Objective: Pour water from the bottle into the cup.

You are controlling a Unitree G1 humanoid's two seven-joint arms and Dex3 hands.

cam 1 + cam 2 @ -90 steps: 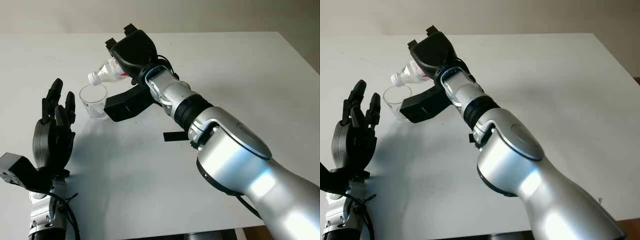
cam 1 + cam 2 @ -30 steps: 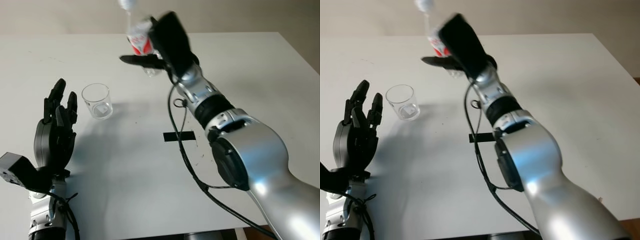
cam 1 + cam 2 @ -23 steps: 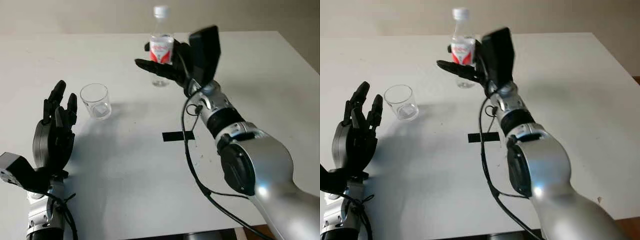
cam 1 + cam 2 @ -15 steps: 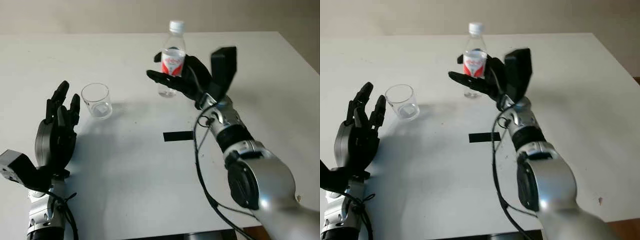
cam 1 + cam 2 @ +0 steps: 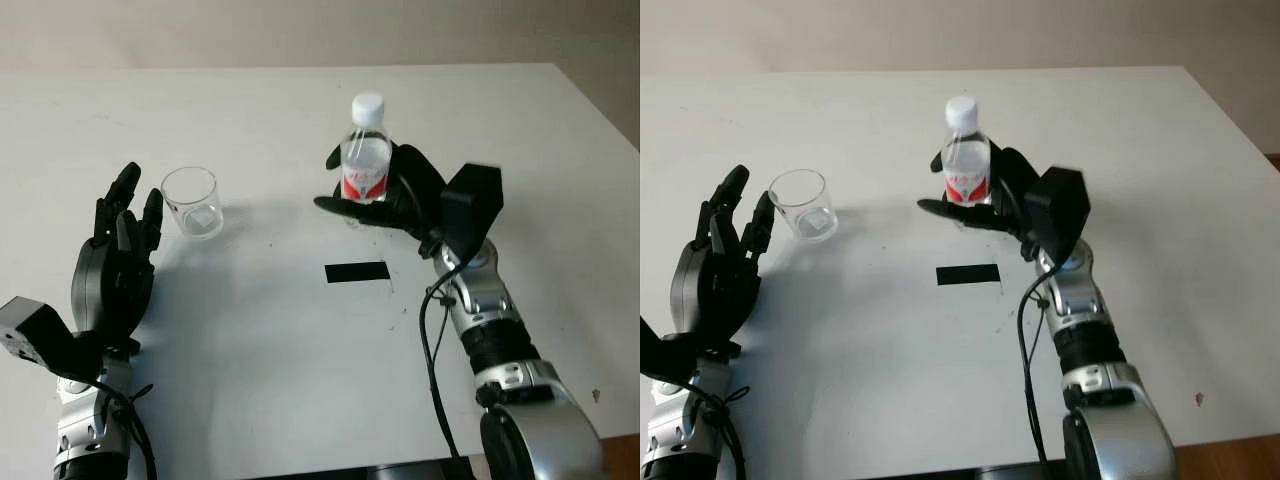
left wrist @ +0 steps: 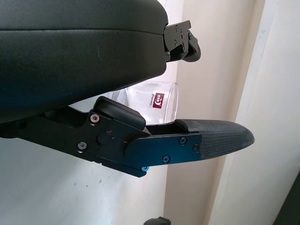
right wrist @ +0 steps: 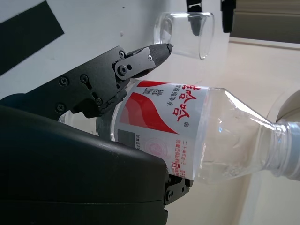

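1. Near mid-table [image 5: 560,130], toward the far edge: clear plastic bottle [image 5: 365,160], upright, white cap on, red-and-white label, clamped in right hand [image 5: 385,200].
2. Left of it, well apart: clear round cup [image 5: 193,201], upright; contents impossible to tell.
3. At the left side, about mid-depth: left hand [image 5: 112,270], open, holding nothing.
4. Between bottle and front edge: flat black tape strip [image 5: 357,271].

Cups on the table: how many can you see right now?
1. A clear plastic cup stands upright on the table's left part, ahead of the open left hand, apart from the water bottle.
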